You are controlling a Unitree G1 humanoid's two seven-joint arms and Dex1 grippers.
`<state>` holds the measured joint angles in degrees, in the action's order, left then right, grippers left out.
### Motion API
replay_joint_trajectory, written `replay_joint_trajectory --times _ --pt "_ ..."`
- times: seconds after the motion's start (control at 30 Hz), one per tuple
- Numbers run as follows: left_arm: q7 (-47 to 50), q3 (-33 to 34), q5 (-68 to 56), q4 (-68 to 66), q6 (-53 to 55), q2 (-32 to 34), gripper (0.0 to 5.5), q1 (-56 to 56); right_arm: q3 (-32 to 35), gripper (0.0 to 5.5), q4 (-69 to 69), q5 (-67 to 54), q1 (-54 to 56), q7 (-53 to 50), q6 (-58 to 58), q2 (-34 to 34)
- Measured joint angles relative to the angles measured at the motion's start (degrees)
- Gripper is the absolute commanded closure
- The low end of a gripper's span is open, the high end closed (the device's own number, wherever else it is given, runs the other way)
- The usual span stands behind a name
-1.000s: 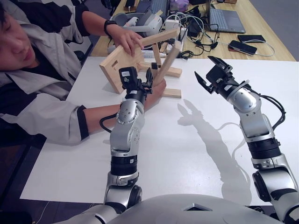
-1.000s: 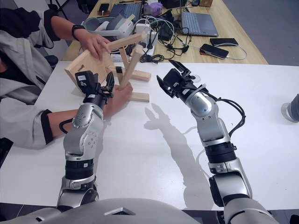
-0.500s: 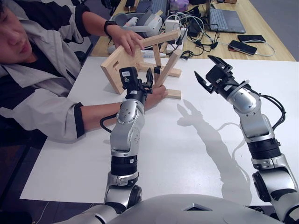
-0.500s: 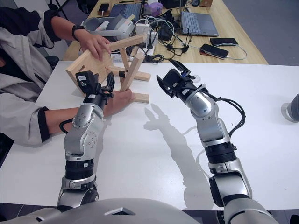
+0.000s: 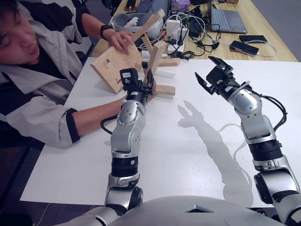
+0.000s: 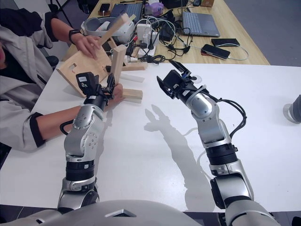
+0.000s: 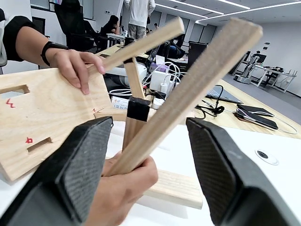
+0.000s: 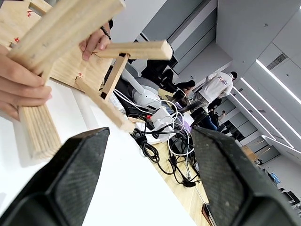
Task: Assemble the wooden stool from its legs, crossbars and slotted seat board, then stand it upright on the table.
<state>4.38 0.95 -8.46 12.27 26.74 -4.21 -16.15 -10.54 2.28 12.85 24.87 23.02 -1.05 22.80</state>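
seat board [image 5: 112, 67] tilted on edge, slots showing | legs [image 5: 153, 59] fitted, slanting upward

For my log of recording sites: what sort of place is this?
Most likely an open-plan office or robotics lab. Behind the white table stands a wooden desk with a laptop, phones and tangled cables. The right wrist view shows long ceiling strip lights.
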Motion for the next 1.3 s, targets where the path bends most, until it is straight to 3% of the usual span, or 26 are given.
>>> replay_joint_trajectory --times 1.3 --pt "0.04 0.14 -0.04 -0.28 0.0 -0.04 2.58 0.0 -0.58 2.31 -2.38 -0.07 -1.9 -1.2 -2.73 -3.81"
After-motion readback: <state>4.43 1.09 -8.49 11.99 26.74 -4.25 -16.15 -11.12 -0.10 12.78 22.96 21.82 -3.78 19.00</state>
